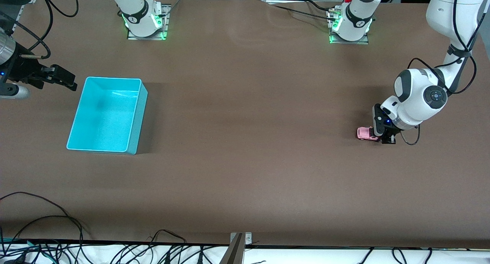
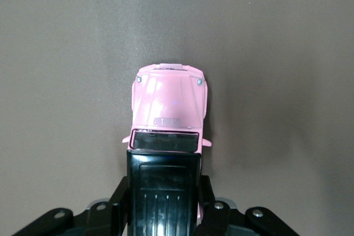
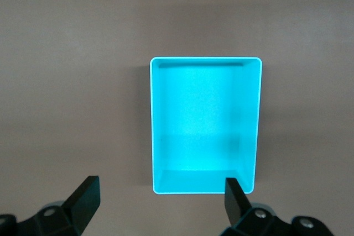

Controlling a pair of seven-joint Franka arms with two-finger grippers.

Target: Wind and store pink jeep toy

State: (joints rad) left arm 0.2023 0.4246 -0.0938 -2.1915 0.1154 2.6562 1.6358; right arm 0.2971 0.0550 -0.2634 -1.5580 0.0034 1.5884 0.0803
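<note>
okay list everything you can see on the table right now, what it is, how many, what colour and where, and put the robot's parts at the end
pink jeep toy: one, pink with black roof, on the table at the left arm's end.
bin: one, cyan, empty, on the table at the right arm's end.
table: one, brown.
cables: several, black, along the table edge nearest the front camera.
left gripper: one, black, shut on the jeep's black rear.
right gripper: one, black, open, in the air beside the bin, waiting.

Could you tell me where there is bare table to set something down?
The widest bare stretch runs between the cyan bin and the pink jeep toy. It is crowded only around the toy, gripped by the left gripper; the right gripper waits open beside the bin.
</note>
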